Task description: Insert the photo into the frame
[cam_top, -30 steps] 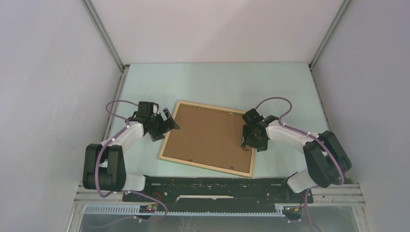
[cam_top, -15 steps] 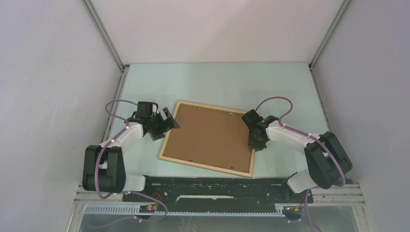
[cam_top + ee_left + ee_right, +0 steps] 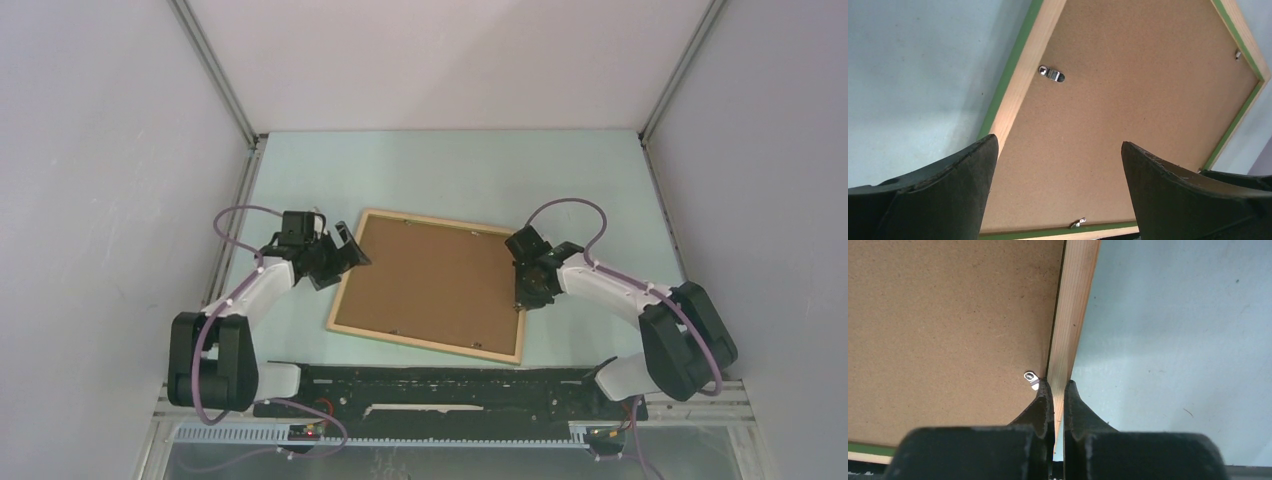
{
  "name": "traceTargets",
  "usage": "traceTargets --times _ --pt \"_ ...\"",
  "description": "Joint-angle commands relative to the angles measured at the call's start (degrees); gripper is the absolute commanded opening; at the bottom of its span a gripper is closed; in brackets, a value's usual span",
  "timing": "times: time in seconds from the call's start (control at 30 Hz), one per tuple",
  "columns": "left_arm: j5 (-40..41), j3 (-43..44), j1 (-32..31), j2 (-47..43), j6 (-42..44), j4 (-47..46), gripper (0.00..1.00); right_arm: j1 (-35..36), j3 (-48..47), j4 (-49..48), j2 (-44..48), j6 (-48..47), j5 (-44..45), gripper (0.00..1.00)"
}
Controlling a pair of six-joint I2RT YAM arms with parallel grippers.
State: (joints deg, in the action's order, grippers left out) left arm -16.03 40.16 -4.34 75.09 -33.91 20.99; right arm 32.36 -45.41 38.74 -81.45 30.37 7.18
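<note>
The frame (image 3: pixel 343 290) lies back-up on the pale green table, its pale wood rails around a plain brown board (image 3: pixel 432 282). A green edge shows along the frame's rail (image 3: pixel 1020 85) in the left wrist view. My right gripper (image 3: pixel 521 300) is shut above the frame's right rail (image 3: pixel 1075 315), its fingers together over the wood beside a small metal clip (image 3: pixel 1031 377). At the frame's left edge my left gripper (image 3: pixel 345 252) stands wide open, its fingers apart above the board (image 3: pixel 1138 100), holding nothing. The photo is out of view.
Small metal clips (image 3: pixel 1050 74) hold the board in along the rails. Grey walls with metal posts close in the table (image 3: pixel 450 170) on three sides. A black rail (image 3: pixel 450 380) with the arm bases runs along the near edge.
My right gripper has shut above the frame's right rail after standing open over it. The left gripper has stayed open at the left edge.
</note>
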Motion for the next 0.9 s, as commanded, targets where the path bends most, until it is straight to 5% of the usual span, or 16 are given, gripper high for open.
traceTargets --times 0.0,0.07,0.3,0.6,0.87 --pt "5.2 2.7 -0.9 -3.8 3.3 5.3 1.0 -0.3 -0.6 -3.8 4.4 -4.7 -2.5 0.12" --pt "8.1 5.2 -1.5 -3.8 4.7 8.8 1.0 -0.4 -0.6 -3.5 6.3 -5.1 -2.5 0.39" --pt "15.8 12.5 -2.3 0.6 7.1 15.7 1.0 -3.4 -0.6 -4.9 10.6 -7.0 -6.4 0.63" --pt "18.5 20.5 -5.4 13.5 4.9 18.6 1.0 -7.3 -0.7 -9.2 6.6 -8.7 -11.9 0.75" --pt "17.4 22.4 -6.2 19.4 -11.8 16.5 0.95 -7.7 -0.7 -10.1 2.2 -8.3 -12.6 0.71"
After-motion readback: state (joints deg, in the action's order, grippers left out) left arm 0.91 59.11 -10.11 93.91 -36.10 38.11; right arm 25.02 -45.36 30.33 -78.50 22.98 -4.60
